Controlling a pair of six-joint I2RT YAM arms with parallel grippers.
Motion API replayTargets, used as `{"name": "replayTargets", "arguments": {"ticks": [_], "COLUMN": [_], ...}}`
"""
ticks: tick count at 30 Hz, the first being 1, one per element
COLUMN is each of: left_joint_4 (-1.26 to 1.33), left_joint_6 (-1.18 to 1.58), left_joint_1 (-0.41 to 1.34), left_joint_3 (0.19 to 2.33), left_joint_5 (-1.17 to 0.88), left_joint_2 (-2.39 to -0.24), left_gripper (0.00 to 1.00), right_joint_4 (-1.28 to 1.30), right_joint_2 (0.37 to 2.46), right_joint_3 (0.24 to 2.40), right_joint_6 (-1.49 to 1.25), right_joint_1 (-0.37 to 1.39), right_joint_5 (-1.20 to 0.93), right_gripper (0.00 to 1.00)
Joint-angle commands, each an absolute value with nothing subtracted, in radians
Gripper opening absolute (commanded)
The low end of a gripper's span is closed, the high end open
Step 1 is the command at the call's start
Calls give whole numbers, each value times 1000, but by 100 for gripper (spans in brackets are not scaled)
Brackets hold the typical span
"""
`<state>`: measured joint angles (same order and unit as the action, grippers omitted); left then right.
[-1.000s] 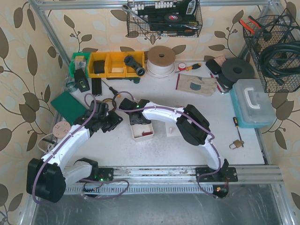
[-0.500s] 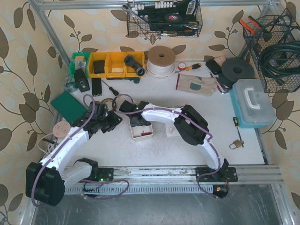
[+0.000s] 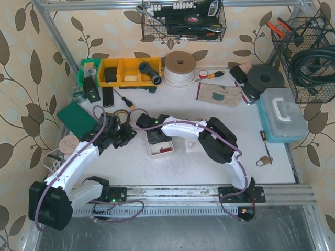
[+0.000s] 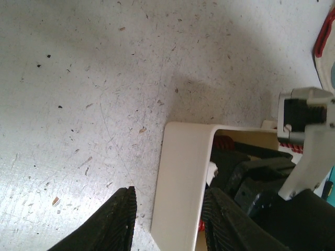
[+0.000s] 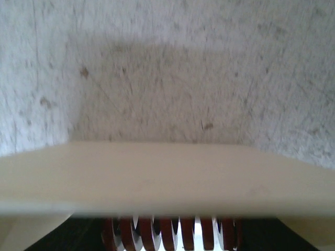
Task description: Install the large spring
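The left arm rises from its near-left base and slants toward the far right. The left gripper [image 3: 121, 137] is held raised over the tabletop [image 3: 172, 170], just left of the cream tray [image 3: 152, 152]. Its wrist view shows the jaws apart, with one black finger [image 4: 112, 222] outside the tray's left wall and the other on the inner side. The right arm arches leftward from its near-right base, and the right gripper [image 3: 156, 136] dips into the tray's far end. Its jaws are part open, most likely clamped on something. A green pad [image 3: 76, 117] lies at the left, a screwdriver [image 3: 124, 99] beyond the tray, gloves [image 3: 220, 94] farther right, and a padlock [image 3: 264, 160] near the right edge. From above, the right arm hides much of the tray. Inside the tray, a red spring [image 5: 172, 232] lies just behind the wall, at the bottom of the right wrist view. More red pieces [image 3: 165, 149] show in the tray's near-right part.
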<state>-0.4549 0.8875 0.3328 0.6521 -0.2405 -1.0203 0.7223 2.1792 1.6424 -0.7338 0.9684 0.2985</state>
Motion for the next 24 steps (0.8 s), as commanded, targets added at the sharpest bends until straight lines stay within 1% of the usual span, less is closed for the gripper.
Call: {"name": "replayTargets", "arguments": {"ticks": [1,4,6,10,12,13,14,16,20,24], "left_joint_4": [-460,-464,-464,-447,-438,-432,-428,-414,-344,-224], "left_joint_6": [868,850,841,834,837,839,838,835,824,870], "left_joint_1": [322,322,322,322,322,322,322,322,317,300], "left_joint_3": [673,688,699,707,707,709,713,719,733,751], "left_joint_5": [-252,-269,-281,-306,-314,-326,-336,-359,-483,-666], "left_joint_2": [-997,-990,-985,-971,-967,-964,-960,-955,-968,-1038], "left_gripper": [41,42,44,45,45,45,45,45,45,46], "right_joint_4": [770,725,683,625,622,618,604,564,536,503], "right_joint_2": [2076,1992,1931,1888,1898,1896,1883,1834,1712,1602], "right_joint_3": [1590,1550,1519,1478,1476,1474,1464,1431,1383,1328], "right_joint_6": [-615,-531,-475,-431,-420,-418,-415,-390,-301,-269], "right_joint_1": [977,977,971,965,962,961,960,954,904,766], "right_joint_5": [232,163,78,-13,-38,-45,-52,-71,-161,-405], "right_gripper": [30,30,30,30,29,24,22,22,22,22]}}
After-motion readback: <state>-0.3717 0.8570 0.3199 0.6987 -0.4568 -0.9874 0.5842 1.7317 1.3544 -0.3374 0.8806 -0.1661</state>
